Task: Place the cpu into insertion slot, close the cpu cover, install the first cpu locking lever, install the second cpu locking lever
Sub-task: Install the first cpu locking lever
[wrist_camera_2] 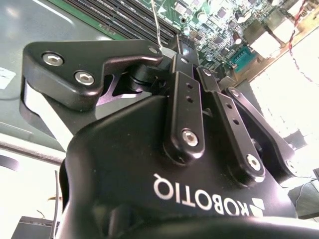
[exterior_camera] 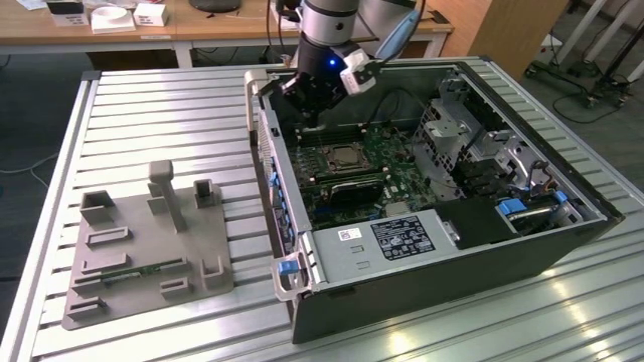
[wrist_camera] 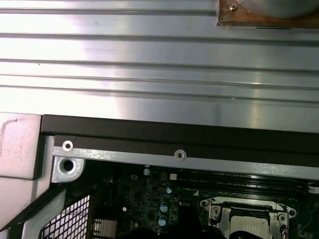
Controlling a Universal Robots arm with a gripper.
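Observation:
The cpu point(exterior_camera: 348, 157) lies flat in its socket on the motherboard inside the open computer case point(exterior_camera: 433, 302); in the first wrist view it is a dull silver square point(wrist_camera: 251, 230). The cpu cover point(exterior_camera: 329, 167) looks folded down around it, its silvery frame point(wrist_camera: 219, 211) edging the chip. My gripper point(exterior_camera: 314, 121) hangs just beyond the socket's far corner, pointing down. In the second wrist view its fingertips point(wrist_camera_2: 162, 49) meet, and a thin silver wire, the cpu locking lever point(wrist_camera_2: 156, 25), rises from between them.
A grey box with a white label point(exterior_camera: 387, 237) sits in the case nearer the camera. Drive cages point(exterior_camera: 483, 151) stand on the exterior view's right. A grey fixture plate point(exterior_camera: 141, 249) lies on the slatted table, left of the case. Memory slots point(wrist_camera_2: 114, 15) run close to the fingers.

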